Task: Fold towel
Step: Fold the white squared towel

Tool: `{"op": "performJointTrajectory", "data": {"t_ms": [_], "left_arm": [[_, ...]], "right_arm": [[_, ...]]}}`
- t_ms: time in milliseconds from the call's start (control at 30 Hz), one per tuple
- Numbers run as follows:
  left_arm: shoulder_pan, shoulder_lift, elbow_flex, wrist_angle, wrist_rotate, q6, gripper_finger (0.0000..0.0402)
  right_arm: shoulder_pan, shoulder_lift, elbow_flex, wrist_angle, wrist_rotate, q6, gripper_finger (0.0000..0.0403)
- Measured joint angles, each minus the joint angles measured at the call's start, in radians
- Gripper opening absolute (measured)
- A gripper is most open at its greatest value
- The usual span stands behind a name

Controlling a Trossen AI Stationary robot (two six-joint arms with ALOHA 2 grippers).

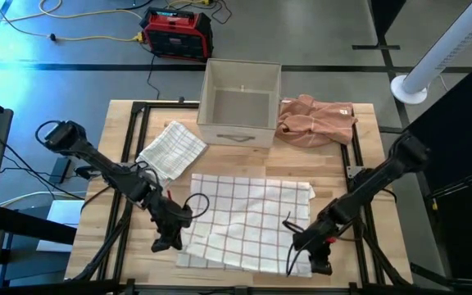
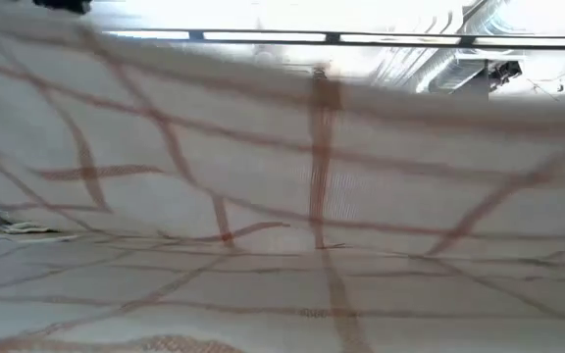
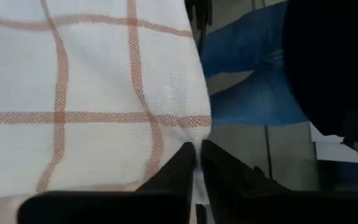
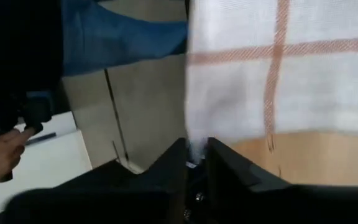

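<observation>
The towel [image 1: 248, 220], white with a red-orange grid, lies spread on the desk [image 1: 367, 156] in front of the open box [image 1: 238, 102], with its near edge lifted off the surface. In the low view the cloth [image 2: 263, 176] fills almost the whole picture and rises as a sheet in front of the camera.

The left claw [image 1: 169, 241] is at the towel's near left corner. In the left wrist view its fingers [image 3: 179, 171] are pressed together on the towel's edge [image 3: 92, 93], with a thin fold of cloth between them. The right claw [image 1: 316, 260] is at the towel's near right corner. In the right wrist view its fingers [image 4: 225, 165] are likewise pinched on the towel's border [image 4: 278, 68].

The box, beige and open at the top, stands behind the towel at the desk's far edge. Its interior shows no contents. A mark on its front wall is too small to read.

A second checked cloth [image 1: 170, 147] lies folded to the left of the box. A crumpled pinkish-brown cloth [image 1: 314, 120] lies to the right of the box, touching its side.

On the floor beyond the box stands a red and black unit [image 1: 177, 33] with yellow cable [image 1: 80, 24] beside it. Any lettering on it is illegible.

Both wrist views show a person's blue trouser leg [image 3: 253, 68] beyond the desk edge, and a hand [image 4: 2, 152] appears in the right wrist view.
</observation>
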Motion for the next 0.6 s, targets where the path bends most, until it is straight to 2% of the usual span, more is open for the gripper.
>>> {"op": "performJointTrajectory", "data": {"t_ms": [100, 233, 367, 433, 500, 600], "left_arm": [[-0.011, 0.038, 0.0, 0.024, 0.029, -0.048, 0.0069], [-0.01, 0.074, 0.0, 0.042, 0.138, -0.133, 0.0123], [0.023, 0.07, 0.0, 0.009, 0.189, -0.15, 0.0158], [0.046, 0.056, 0.0, -0.026, 0.175, -0.135, 0.0163], [0.079, 0.041, 0.0, -0.071, 0.128, -0.098, 0.0163], [0.119, 0.023, 0.0, -0.128, -0.053, -0.02, 0.0157]], "right_arm": [[0.0, 0.036, 0.018, 0.0, -0.018, -0.001, 0.0105], [0.0, 0.045, 0.024, -0.007, -0.048, 0.02, 0.0175], [-0.019, 0.008, 0.024, -0.084, -0.051, 0.047, 0.0212], [-0.032, -0.032, 0.025, -0.134, 0.007, 0.058, 0.0215], [-0.044, -0.081, 0.025, -0.189, 0.111, 0.064, 0.021], [-0.053, -0.163, 0.023, -0.229, 0.336, 0.064, 0.0185]]}}
